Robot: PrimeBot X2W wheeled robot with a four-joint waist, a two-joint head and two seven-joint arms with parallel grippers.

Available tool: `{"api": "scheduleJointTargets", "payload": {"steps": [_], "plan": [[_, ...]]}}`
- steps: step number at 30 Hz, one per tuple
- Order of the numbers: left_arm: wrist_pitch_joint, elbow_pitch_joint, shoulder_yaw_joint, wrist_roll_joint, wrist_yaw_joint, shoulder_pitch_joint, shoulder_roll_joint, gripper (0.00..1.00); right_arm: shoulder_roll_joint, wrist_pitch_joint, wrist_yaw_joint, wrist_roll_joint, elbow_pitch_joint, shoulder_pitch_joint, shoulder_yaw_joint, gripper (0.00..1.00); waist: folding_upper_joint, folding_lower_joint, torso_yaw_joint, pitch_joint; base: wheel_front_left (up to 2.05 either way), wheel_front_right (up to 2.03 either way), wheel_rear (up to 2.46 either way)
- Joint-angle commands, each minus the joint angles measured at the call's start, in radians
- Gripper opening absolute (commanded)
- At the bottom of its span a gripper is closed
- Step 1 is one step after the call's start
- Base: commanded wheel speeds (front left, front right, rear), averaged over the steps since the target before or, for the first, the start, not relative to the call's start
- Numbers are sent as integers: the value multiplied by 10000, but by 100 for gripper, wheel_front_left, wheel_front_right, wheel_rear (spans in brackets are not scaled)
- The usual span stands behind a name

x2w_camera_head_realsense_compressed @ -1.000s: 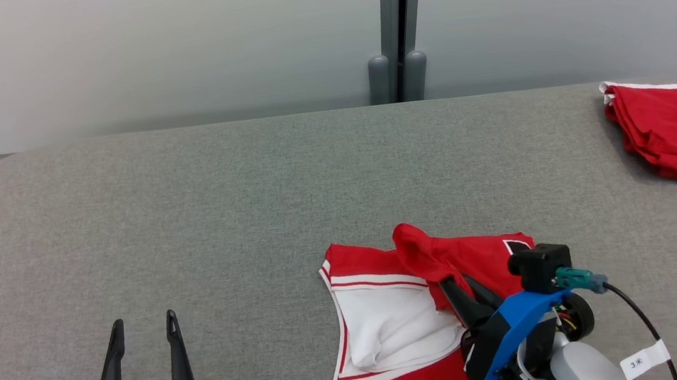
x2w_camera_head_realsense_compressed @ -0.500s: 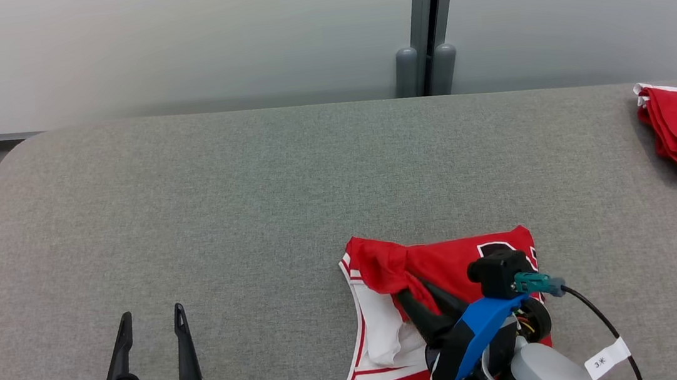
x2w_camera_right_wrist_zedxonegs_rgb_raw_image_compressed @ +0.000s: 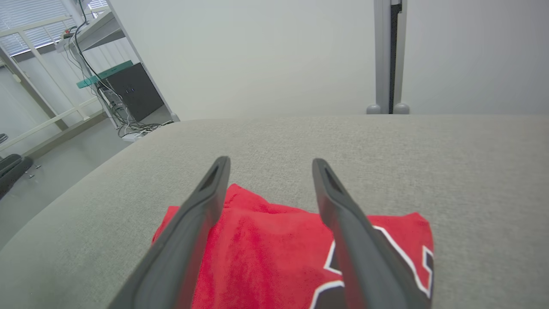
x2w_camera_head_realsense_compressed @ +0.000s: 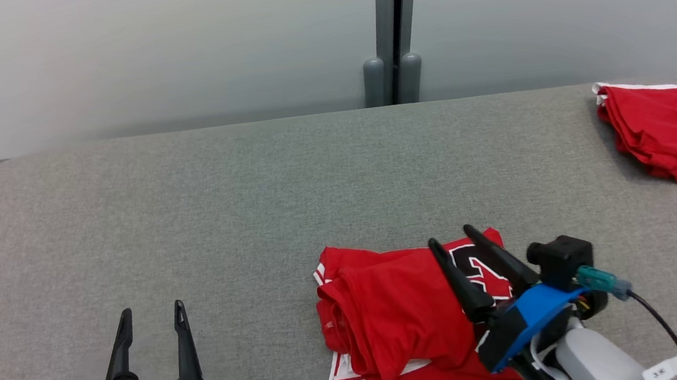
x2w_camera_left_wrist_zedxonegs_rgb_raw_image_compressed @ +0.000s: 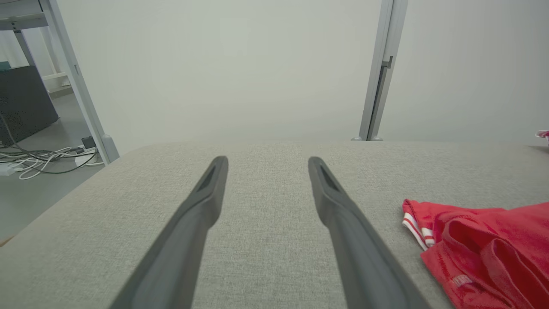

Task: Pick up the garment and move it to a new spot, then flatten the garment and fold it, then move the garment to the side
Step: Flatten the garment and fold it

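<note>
Right now the red sports jersey with white trim and a black, white-edged print (x2w_camera_head_realsense_compressed: 402, 315) lies bunched in loose folds on the grey fabric-covered counter (x2w_camera_head_realsense_compressed: 188, 199), close to the near edge and somewhat right of the middle. A red layer is turned over on top, white stripes peek out along its left and lower borders, and the print shows on its right part.

Over that printed part hangs the right tool (x2w_camera_head_realsense_compressed: 449, 235), its 2 long dark fingers spread wide and angled up and to the left. From the right wrist view the fingers stand apart above the cloth with nothing caught between them, so the tool is released. Whether the undersides of the fingers brush the fabric I cannot tell.

Off at the lower left the left tool (x2w_camera_head_realsense_compressed: 153, 308) is released as well, its 2 fingers parted over bare counter, well apart from the jersey; the left wrist view has the jersey off to the right of them.

A second crumpled red garment with a white edge (x2w_camera_head_realsense_compressed: 666, 130) sits at the far right corner of the counter. Behind the counter stands a pale wall with a grey upright post (x2w_camera_head_realsense_compressed: 389, 27).
</note>
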Motion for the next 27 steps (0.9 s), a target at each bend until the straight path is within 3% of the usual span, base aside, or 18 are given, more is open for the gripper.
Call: {"api": "scheduleJointTargets", "payload": {"steps": [1, 5, 11, 19, 27], "plan": [[-42, -62, 3, -47, 9, -172, -17, 100, -275, -158, 3, -294, -326, 347, -394, 100, -1, 0, -173, -113, 0, 0, 0], [-42, -88, -59, -47, -13, -166, -16, 100, -668, -334, 3, -882, -1093, 860, -1340, 100, -1, 0, -391, -199, 0, 0, 0], [-42, -84, -165, -47, 10, -57, -17, 100, -740, -400, 3, -1590, -2167, 1873, -2664, 100, -1, 0, -618, -328, 0, 0, 0], [-42, -36, -194, -5, -56, 147, -16, 100, -331, -398, 3, -2247, -3402, 3308, -4104, 100, -1, 0, -749, -501, 0, 0, 0], [-42, 88, -175, 77, -80, 207, -16, 100, 144, -401, 3, -2612, -3922, 4203, -4522, 100, -1, 0, -739, -591, 0, 0, 0]]}}
